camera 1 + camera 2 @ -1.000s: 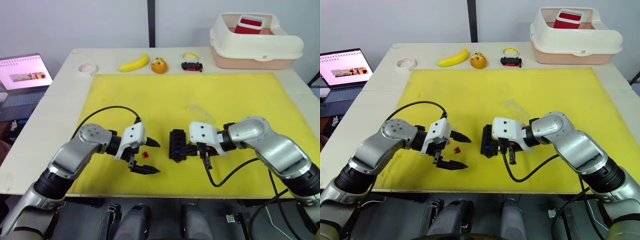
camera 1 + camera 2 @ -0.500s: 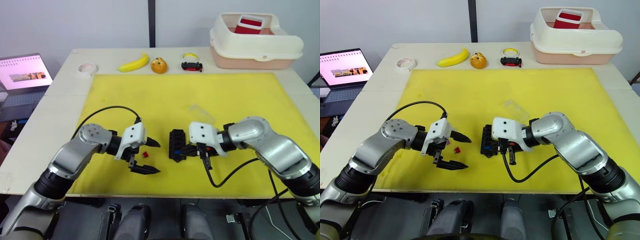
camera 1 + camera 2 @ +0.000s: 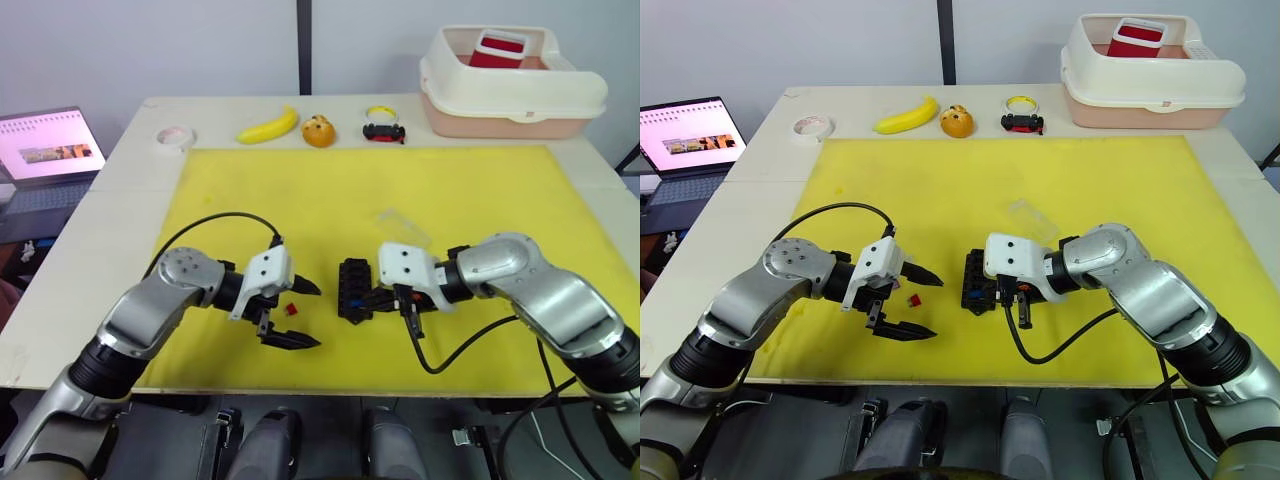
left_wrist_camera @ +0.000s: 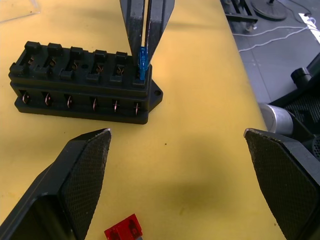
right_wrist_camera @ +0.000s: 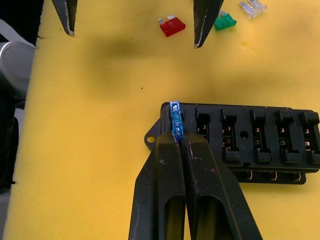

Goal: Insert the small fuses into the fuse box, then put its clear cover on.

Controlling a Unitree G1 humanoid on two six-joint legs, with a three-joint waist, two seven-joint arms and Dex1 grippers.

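Blue fuse (image 5: 176,120) is sitting clamped in my right gripper (image 5: 181,142), directly over the fuse box (image 5: 240,142) end slot; my left gripper (image 4: 175,150) is hanging spread.

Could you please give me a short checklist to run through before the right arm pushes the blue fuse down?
1. Right gripper shut on the blue fuse: ok.
2. Blue fuse lined up over the end slot of the fuse box: ok, though how deep it sits, cannot tell.
3. Other five slots free: ok, all look empty.
4. Left gripper open and apart from the box: ok.
5. Next fuse ready: ok, red fuse lies on the mat between the left fingers.
6. Clear cover off the box, lying beyond it: ok.
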